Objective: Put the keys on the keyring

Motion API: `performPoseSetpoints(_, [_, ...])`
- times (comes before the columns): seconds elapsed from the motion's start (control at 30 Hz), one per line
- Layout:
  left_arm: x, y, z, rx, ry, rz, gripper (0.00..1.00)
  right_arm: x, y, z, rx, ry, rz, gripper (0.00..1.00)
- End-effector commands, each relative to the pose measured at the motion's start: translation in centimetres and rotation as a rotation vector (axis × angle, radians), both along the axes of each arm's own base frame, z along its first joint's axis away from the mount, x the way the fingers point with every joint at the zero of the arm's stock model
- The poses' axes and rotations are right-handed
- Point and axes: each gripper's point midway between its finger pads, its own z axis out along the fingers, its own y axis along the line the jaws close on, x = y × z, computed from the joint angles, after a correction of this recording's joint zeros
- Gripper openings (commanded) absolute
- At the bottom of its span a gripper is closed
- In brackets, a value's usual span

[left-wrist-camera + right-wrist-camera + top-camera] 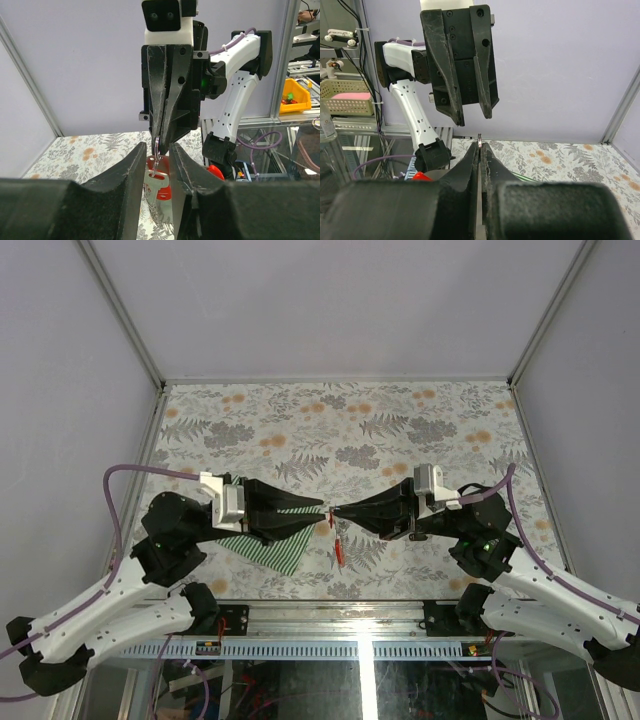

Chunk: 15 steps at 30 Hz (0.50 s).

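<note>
1. Keyring (157, 146) position: the thin greyish loop is held in the air over the middle of the flowered worktop (400, 420), at the point where the two arms meet tip to tip.
2. The right claw (161, 134) is pinched fully together on the top of the loop, so the wire stands edge-on between its tips.
3. The left claw (474, 119) has a clear gap between its tips and holds nothing. In its own wrist view its fingers flank the loop on either side without visibly touching it.
4. Below the loop hangs a pale flat metal piece (159, 181), most likely one of the keys, with the red tag (163, 192) behind it. In the top view the red tag hangs down toward the near edge.
5. I cannot pick out any yellow or green keys. A green striped cloth (268, 548) lies under the left arm.
6. Handling: the loop looks light, stiff and springy, and its smooth wire may twist or slip in a pinch. A grip across the flat of the ring, away from the split, seems safest.
7. A key is best taken by its plastic head, which leaves the hole free to meet the wire.
8. The hanging parts will probably swing if the arm moves quickly.
</note>
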Motion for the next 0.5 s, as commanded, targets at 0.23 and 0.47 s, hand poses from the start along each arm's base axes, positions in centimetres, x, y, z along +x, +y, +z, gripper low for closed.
performPoseSetpoints(0.23, [0.0,-0.6,0.6,-0.051,0.003,-0.027,0.27,-1.1,-1.5,5.4,0.148,-0.103,0.003,0.0])
performPoseSetpoints(0.47, [0.0,-1.0,0.4,-0.051,0.006,-0.037,0.24,-1.3,-1.5,5.5,0.144,-0.104,0.011,0.0])
